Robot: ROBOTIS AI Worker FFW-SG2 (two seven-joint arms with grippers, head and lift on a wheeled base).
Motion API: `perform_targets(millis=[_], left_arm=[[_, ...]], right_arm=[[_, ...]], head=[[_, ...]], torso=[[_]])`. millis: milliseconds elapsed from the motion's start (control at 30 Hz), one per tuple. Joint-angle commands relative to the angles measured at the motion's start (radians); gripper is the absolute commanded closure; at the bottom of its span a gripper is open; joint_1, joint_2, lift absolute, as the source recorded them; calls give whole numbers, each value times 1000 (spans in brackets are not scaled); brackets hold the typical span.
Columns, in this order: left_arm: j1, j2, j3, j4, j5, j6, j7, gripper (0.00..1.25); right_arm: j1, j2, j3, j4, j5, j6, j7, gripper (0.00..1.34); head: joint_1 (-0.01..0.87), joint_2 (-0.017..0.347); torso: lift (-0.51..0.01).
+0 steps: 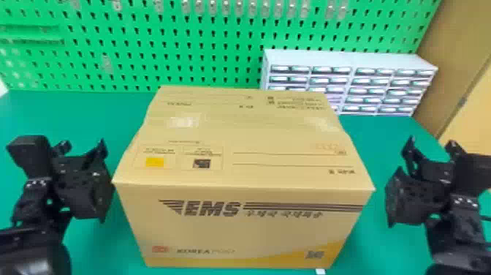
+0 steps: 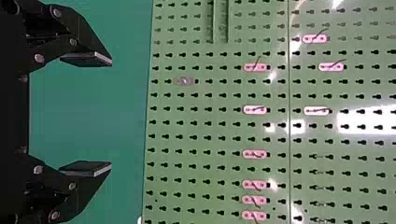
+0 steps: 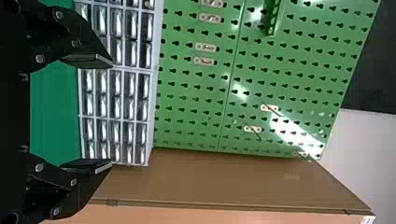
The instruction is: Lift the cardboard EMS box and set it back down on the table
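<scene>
Clearly, the cardboard EMS box (image 1: 241, 226) looks tan, with dark lettering

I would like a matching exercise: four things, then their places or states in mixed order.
1. Tan cardboard EMS box
2. Black two-fingered left hand
3. Green perforated wall panel
4. Pale many-drawered cabinet

A. Open, left of the box
B. Far right, beyond the box
C. Centre, on the green tabletop
D. Rising behind the cabinet

1-C; 2-A; 3-D; 4-B

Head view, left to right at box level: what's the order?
Left pincer → cardboard EMS box → right pincer.
</scene>
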Motion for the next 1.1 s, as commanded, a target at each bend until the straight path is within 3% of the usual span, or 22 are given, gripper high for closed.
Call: perform_targets(millis=[0, 1067], left_arm=[[1, 0, -5, -3, 6, 0, 0, 463], [-18, 0, -45, -32, 2, 9, 0, 463]], right_arm=[[-4, 2, 5, -1, 2, 0, 0, 504], [-29, 11, 8, -1, 28, -36, -2, 504]], head=[[678, -14], [678, -14]], torso=[[-96], [-96]])
